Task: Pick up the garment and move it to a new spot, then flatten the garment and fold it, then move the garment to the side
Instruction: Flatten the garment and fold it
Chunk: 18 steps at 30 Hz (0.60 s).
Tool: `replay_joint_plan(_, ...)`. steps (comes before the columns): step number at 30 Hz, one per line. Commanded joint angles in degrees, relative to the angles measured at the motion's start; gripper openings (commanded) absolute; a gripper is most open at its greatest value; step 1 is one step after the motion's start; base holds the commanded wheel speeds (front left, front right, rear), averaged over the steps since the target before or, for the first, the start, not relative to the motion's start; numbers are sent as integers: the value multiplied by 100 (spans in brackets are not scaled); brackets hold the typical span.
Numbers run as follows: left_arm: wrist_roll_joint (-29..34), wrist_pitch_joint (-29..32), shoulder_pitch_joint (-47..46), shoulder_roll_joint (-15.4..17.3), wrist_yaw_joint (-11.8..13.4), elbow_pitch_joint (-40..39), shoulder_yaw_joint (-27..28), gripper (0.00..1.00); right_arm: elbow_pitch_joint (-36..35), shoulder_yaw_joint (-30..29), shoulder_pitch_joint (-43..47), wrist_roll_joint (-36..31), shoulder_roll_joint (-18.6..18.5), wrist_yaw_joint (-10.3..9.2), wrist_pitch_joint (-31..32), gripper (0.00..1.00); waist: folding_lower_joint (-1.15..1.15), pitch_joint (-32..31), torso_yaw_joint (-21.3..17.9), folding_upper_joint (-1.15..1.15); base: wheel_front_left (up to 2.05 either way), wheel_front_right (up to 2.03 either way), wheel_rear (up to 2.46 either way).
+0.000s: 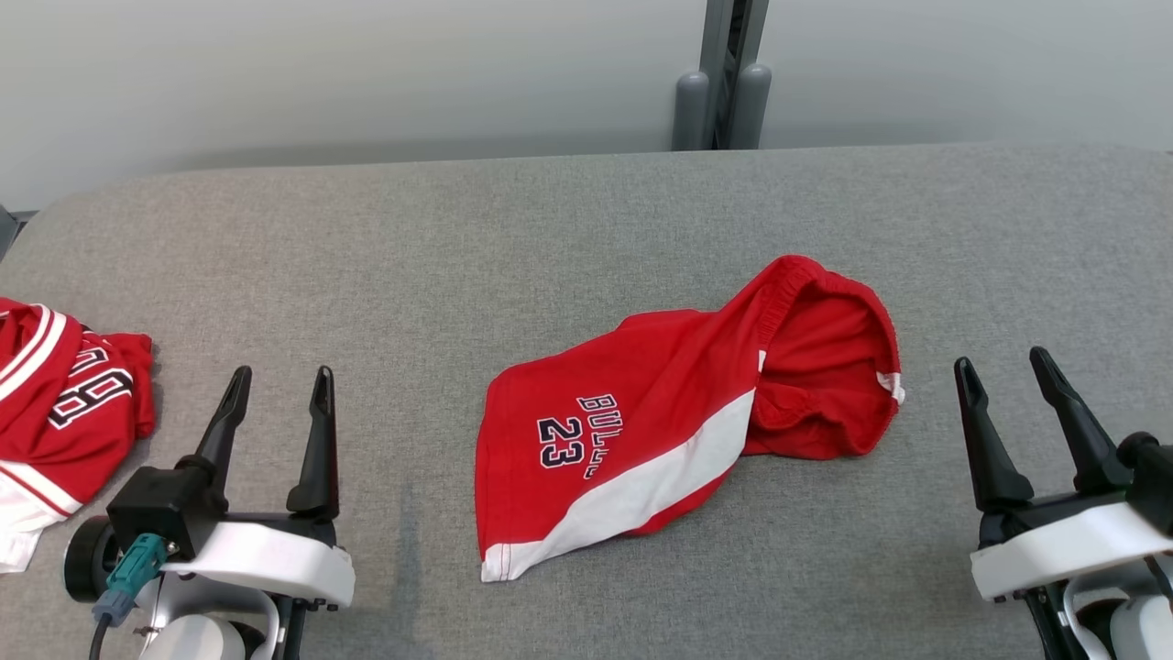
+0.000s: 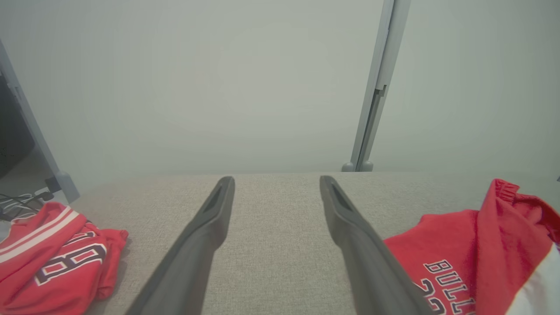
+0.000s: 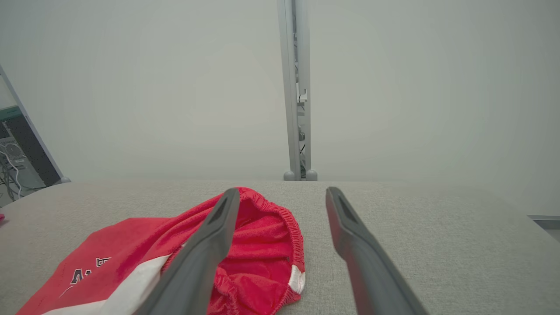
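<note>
One big gray table (image 1: pixel 586 211) lies in front of the robot. The garment (image 1: pixel 641 412), a pair of red shorts with a white stripe, sits near the middle of it, a bit to the right. It is not flat. One leg lies down toward the near left, and the other end stands up in a heap. A second red shirt (image 1: pixel 64 403) lies at the far left edge, well apart from the shorts.

The left gripper (image 1: pixel 281 374) rests near the left side of the shorts, not touching them. Its two fingers are spread apart with nothing between them. The right gripper (image 1: pixel 999 357) rests just beside the heaped end, also spread wide and holding nothing.

I think the job now is to make the shorts flat. It would be good for the right gripper to pinch the stretchy waistband (image 1: pixel 825 275), which gapes open like a mouth. The left gripper could take the little hem corner (image 1: pixel 495 570) at the near left. Then both could pull slowly away from each other, staying low, so the cloth slides out smooth. Pulling too hard could drag the shorts off their spot. Grabbing the middle would just make more bumps.
</note>
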Motion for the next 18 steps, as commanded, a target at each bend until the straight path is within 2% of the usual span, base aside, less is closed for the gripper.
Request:
replay_joint_plan(1,-43,11,49,10,1,-24,5,100,-146,-70,119,-61,41,0,104,100,0,-48,-13,0,0,0,0)
replay_joint_plan(11,-56,130,121,47,61,-136,-59,100,-679,-251,503,-278,323,1,523,100,0,-155,4,0,0,0,0)
replay_joint_plan(15,-55,155,127,49,66,-155,-95,100,-715,-242,480,-251,329,1,615,100,0,-177,43,0,0,0,0)
replay_joint_plan(18,-59,169,92,45,62,-166,-116,100,-690,-90,407,-285,198,1,753,100,0,-156,98,0,0,0,0)
